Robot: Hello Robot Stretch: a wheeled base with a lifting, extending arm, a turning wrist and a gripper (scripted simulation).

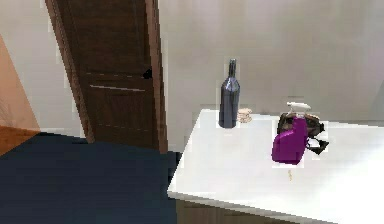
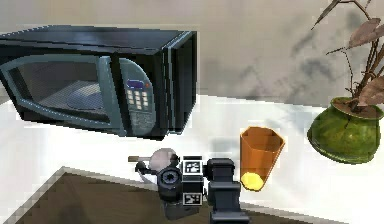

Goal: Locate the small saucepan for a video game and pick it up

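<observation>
Saucepan (image 2: 160,158), seemingly the small grey blob with a stub handle, sits on the counter (image 2: 100,150) at lower centre, by the gripper (image 2: 165,178); whether that holds anything I cannot tell. Probably light, rigid, slick: take the handle

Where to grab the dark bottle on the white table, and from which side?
Probably grip the dark bottle around its wide lower body, not the thin neck. It stands upright near the white table back corner, so come in level from the forward view's left; a small pale object crowds its right.
</observation>
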